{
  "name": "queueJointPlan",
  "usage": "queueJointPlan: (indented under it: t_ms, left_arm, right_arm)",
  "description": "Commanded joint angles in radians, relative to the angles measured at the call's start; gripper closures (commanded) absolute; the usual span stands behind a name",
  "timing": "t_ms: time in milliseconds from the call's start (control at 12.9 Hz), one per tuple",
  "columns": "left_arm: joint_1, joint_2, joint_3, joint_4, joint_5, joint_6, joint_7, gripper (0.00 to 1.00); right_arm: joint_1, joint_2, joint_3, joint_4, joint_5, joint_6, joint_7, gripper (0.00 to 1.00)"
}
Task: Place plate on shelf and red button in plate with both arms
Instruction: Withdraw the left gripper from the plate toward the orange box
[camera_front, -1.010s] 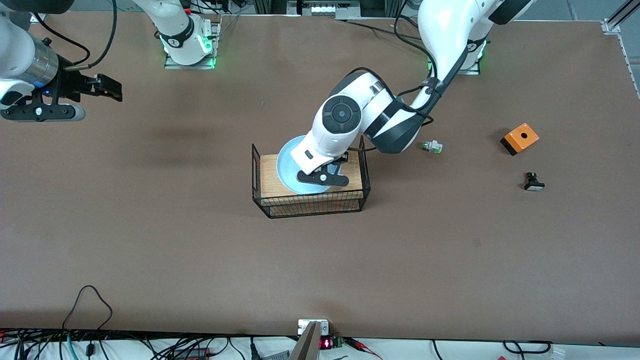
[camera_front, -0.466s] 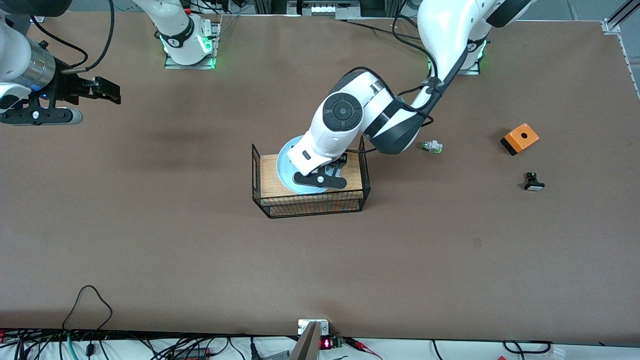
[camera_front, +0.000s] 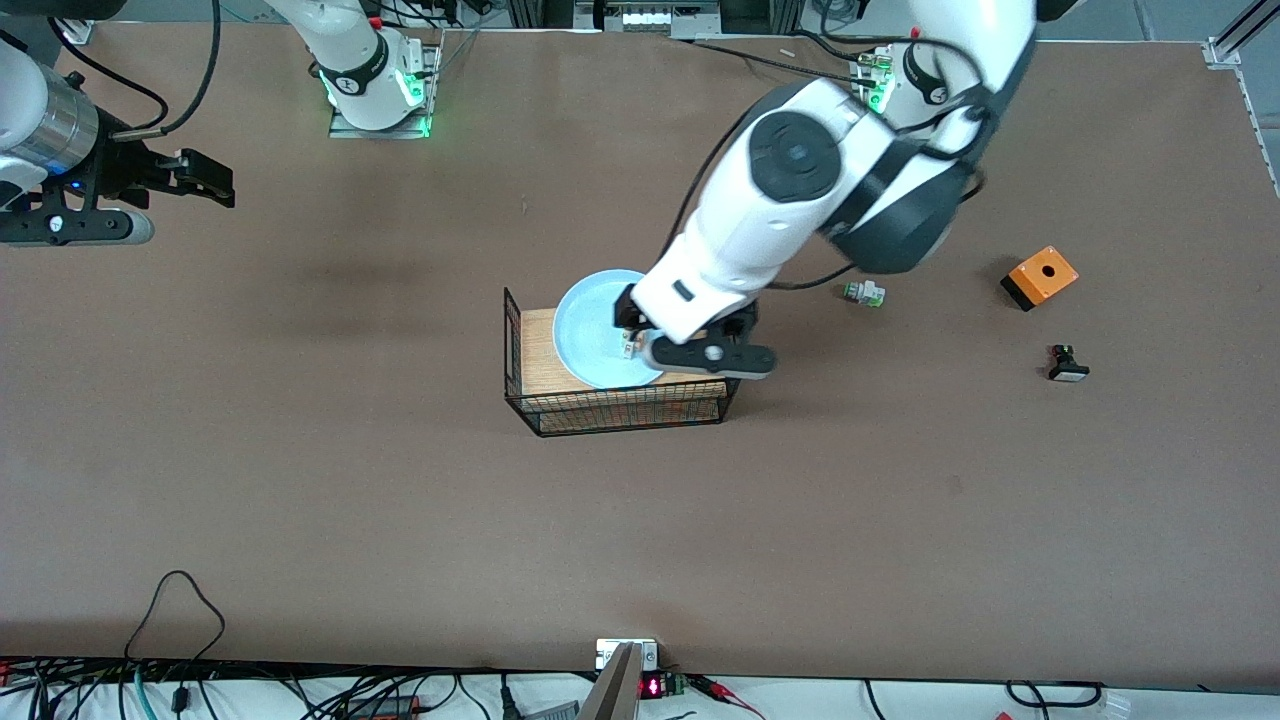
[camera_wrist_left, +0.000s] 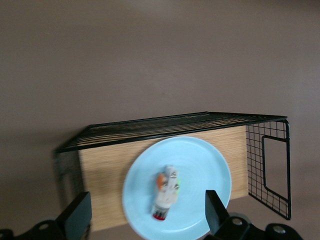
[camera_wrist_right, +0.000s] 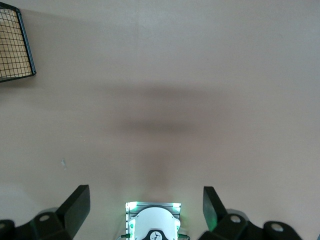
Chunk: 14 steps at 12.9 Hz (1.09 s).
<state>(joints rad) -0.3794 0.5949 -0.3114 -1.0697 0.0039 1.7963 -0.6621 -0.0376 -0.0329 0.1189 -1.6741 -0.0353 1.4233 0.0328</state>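
Left wrist: red button (camera_wrist_left: 165, 192) under parted end effector (camera_wrist_left: 145, 217)

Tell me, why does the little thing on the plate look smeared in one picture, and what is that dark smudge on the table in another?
Left wrist view: the red button on the plate is motion-blurred, while the wire basket stays fairly crisp. Right wrist view: the soft dark band on the table is most likely the arm's own shadow. Front view: even lighting, with green glow at the arm bases.
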Motion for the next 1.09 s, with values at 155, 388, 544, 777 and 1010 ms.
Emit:
queueJointPlan:
  t_ms: [155, 388, 544, 777, 1010]
  left_arm:
    - [0.166, -0.144, -0.005, -0.023, 0.010, -0.207, 0.053, 0.00]
    - [0.310, -0.179, -0.005, -0.023, 0.011, -0.300, 0.096, 0.00]
    - [0.413, -0.191, -0.008, -0.023, 0.008, -0.351, 0.169, 0.00]
    - [0.482, -0.198, -0.003, -0.023, 0.007, -0.405, 0.245, 0.00]
    - [0.476, -0.291, 0.127, -0.137, 0.004, -0.384, 0.465, 0.00]
  right_arm:
    - [-0.007, 0.007, 0.002, 0.022, 0.012, -0.020, -0.016, 0.00]
    - [-0.002, 0.007, 0.004, 0.022, 0.011, -0.020, -0.014, 0.00]
    - [-0.002, 0.007, 0.004, 0.022, 0.011, -0.020, -0.014, 0.00]
    - [-0.004, 0.010, 0.004, 0.022, 0.012, -0.020, -0.013, 0.00]
    - [-0.004, 0.013, 0.004, 0.022, 0.011, -0.021, -0.011, 0.00]
